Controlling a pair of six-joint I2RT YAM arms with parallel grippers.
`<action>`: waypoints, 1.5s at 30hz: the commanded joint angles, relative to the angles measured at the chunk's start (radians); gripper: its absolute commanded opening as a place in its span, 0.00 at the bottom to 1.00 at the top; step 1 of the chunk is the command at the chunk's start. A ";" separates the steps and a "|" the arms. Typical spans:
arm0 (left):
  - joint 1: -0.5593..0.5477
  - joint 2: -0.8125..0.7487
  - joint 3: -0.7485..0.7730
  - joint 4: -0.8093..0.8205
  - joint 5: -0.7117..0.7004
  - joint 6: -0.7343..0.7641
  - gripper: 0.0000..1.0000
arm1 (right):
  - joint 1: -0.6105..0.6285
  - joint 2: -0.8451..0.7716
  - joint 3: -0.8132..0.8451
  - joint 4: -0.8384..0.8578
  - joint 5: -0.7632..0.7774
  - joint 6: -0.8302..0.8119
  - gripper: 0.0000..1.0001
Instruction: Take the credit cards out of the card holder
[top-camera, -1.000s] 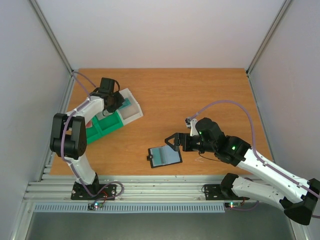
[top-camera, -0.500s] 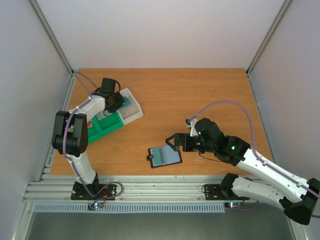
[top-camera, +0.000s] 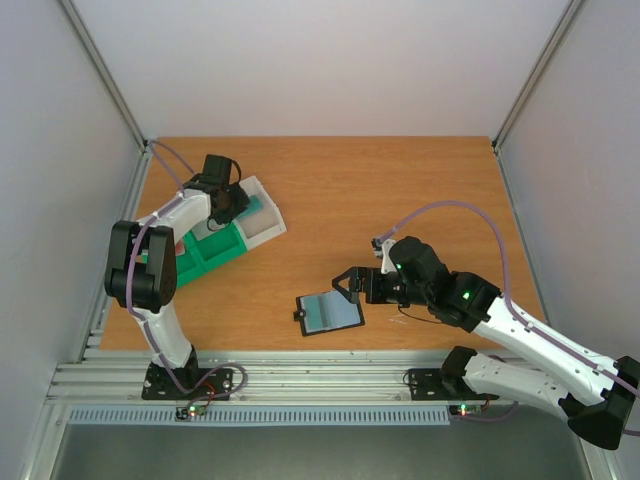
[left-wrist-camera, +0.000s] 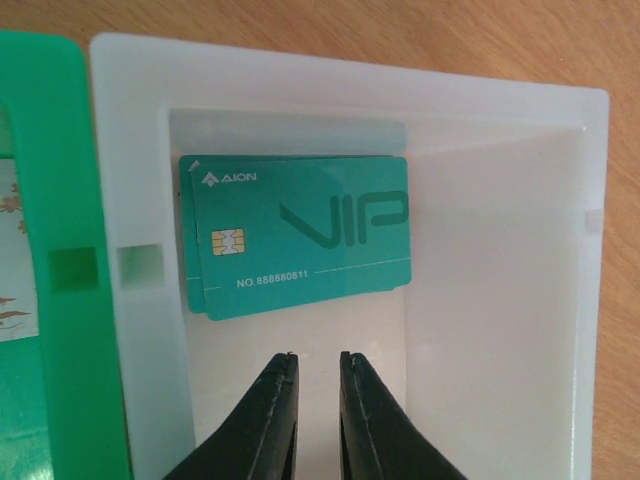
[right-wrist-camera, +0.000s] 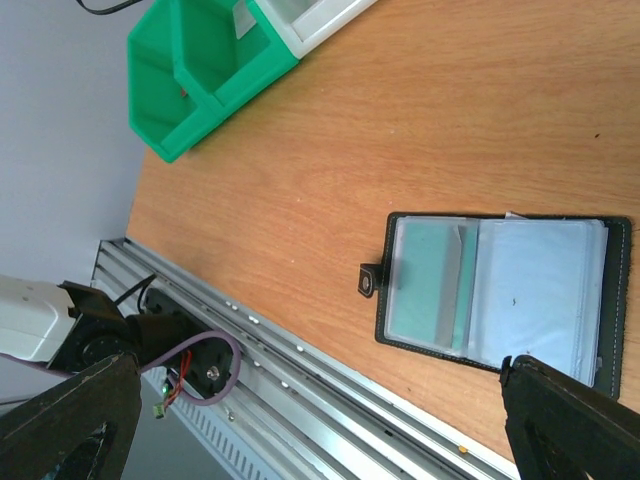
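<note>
The black card holder (top-camera: 330, 312) lies open on the table, with a teal card (right-wrist-camera: 425, 280) inside its left sleeve. My right gripper (right-wrist-camera: 320, 365) is open wide just right of and above the holder (right-wrist-camera: 500, 290), with nothing between its fingers. My left gripper (left-wrist-camera: 315, 358) hangs over the white compartment of the sorting tray (left-wrist-camera: 500, 300). Its jaws stand a narrow gap apart and hold nothing. Two stacked teal credit cards (left-wrist-camera: 300, 235) marked VIP lie flat in that compartment, just beyond the fingertips. In the top view my left gripper (top-camera: 232, 205) is at the far left.
The green-and-white tray (top-camera: 205, 255) sits at the table's left, and its green compartments (right-wrist-camera: 200, 60) also show in the right wrist view. A metal rail (top-camera: 300, 375) runs along the near table edge. Grey walls close in the sides and back.
My left arm has shifted a little over the tray. The right arm and the card holder have not moved.
</note>
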 joint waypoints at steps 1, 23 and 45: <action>0.004 -0.006 0.035 -0.008 -0.021 0.019 0.15 | -0.003 -0.001 0.028 -0.007 0.018 -0.016 0.98; 0.004 -0.245 0.077 -0.226 0.206 0.136 0.69 | -0.003 0.024 0.026 -0.137 0.059 -0.086 0.86; -0.223 -0.829 -0.442 -0.289 0.412 0.092 0.67 | 0.005 0.296 -0.151 0.145 -0.067 -0.006 0.37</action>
